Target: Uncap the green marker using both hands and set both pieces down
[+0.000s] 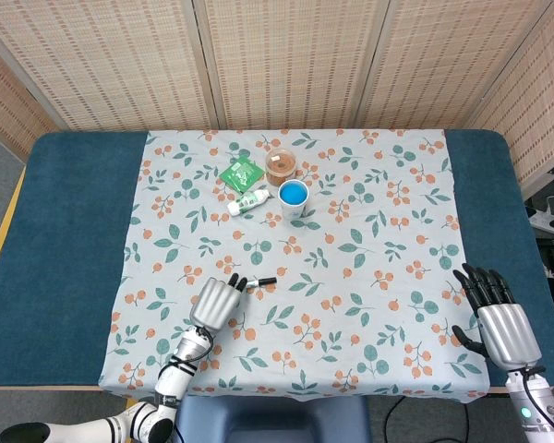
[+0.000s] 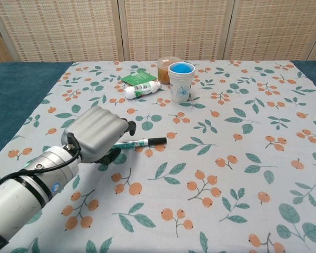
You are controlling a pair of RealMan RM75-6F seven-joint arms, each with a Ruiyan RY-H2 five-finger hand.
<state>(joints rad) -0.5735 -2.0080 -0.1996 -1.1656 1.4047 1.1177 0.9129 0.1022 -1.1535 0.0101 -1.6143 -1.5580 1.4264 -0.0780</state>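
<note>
The green marker [image 2: 139, 142] lies flat on the floral cloth, its black cap [image 2: 157, 140] pointing right; it also shows as the marker [image 1: 261, 281] in the head view. My left hand [image 2: 97, 134] hovers over the marker's left end, which passes between the curled fingers [image 2: 129, 126] and the thumb below it. A gap shows between the fingertips and the barrel, so the hand does not grip it. In the head view the left hand [image 1: 217, 300] sits just left of the marker. My right hand [image 1: 499, 318] hovers near the table's right front edge, fingers spread and empty.
At the back centre stand a white cup with a blue inside [image 2: 181, 81], a brown lidded container [image 2: 168, 65], a green packet [image 2: 138, 78] and a small white bottle lying on its side [image 2: 141, 90]. The floral cloth [image 2: 242, 158] covers the table's middle, with blue table surface [image 1: 74, 240] either side.
</note>
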